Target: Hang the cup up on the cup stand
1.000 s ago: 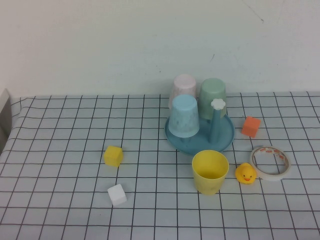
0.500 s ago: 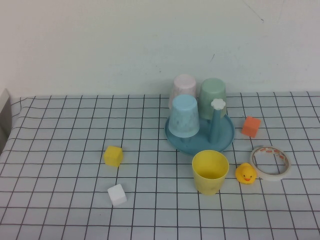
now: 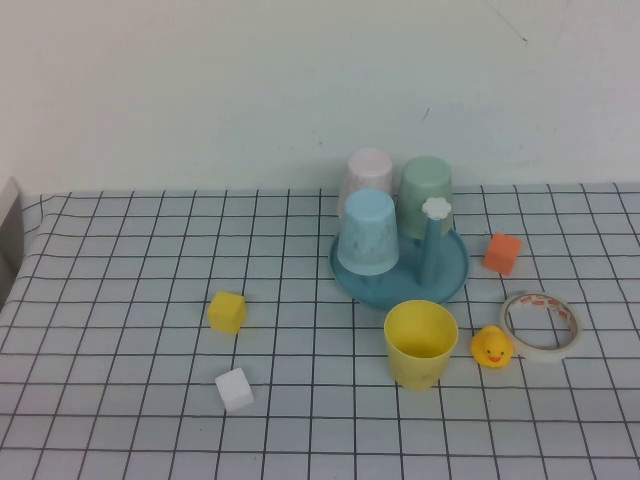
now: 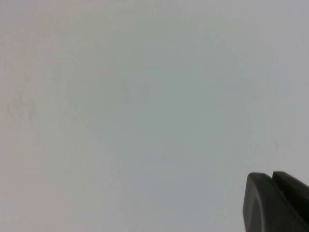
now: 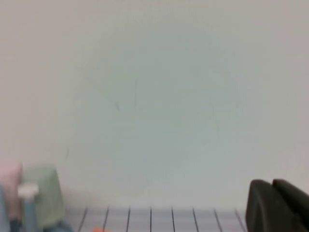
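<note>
The yellow cup (image 3: 420, 345) stands upright, mouth up, on the checked cloth just in front of the cup stand (image 3: 455, 275). The stand is a round blue tray. One free peg with a white flower knob (image 3: 435, 209) rises at its right front. A light blue cup (image 3: 367, 232), a pink cup (image 3: 369, 172) and a pale green cup (image 3: 426, 185) sit upside down on it. Neither gripper shows in the high view. My left gripper (image 4: 272, 176) is shut and empty, facing a blank wall. My right gripper (image 5: 272, 182) is shut and empty, with the green cup (image 5: 43, 195) far off.
An orange cube (image 3: 502, 252), a white tape roll (image 3: 542, 325) and a yellow rubber duck (image 3: 491, 347) lie right of the yellow cup. A yellow cube (image 3: 226, 311) and a white cube (image 3: 234, 389) lie to the left. A white wall stands behind the table.
</note>
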